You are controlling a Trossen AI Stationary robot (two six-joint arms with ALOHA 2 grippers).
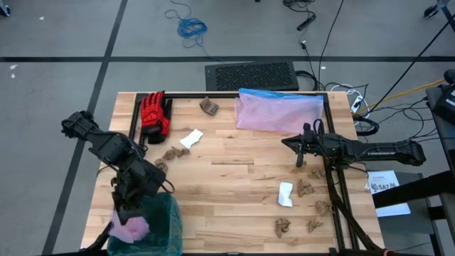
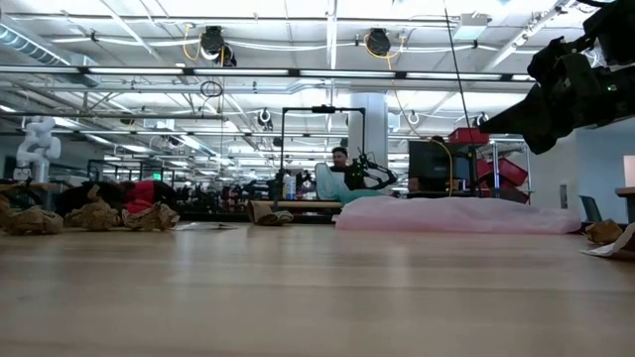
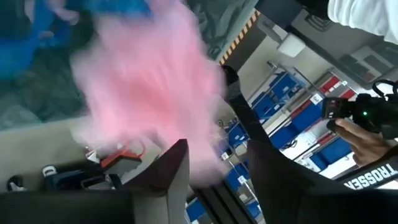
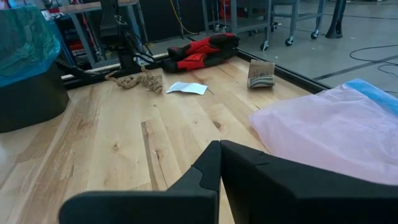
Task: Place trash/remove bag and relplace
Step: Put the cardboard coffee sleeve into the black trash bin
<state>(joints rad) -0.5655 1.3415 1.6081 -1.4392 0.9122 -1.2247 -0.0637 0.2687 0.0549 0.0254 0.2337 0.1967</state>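
A: Status?
B: I have the left gripper [image 1: 126,213] over the bin [image 1: 153,231] lined with the bag [image 1: 165,213], fingers parted, pink trash [image 1: 129,228] dropping in. Right gripper [image 1: 304,151] idles above the tabletop [image 1: 234,185], fingers closed.
A: Next?
B: Probably another scrap.

The bag [image 1: 165,220] is cut off by the high view's lower edge. A pink blur [image 3: 143,93], perhaps crumpled plastic, smears across the left wrist view.
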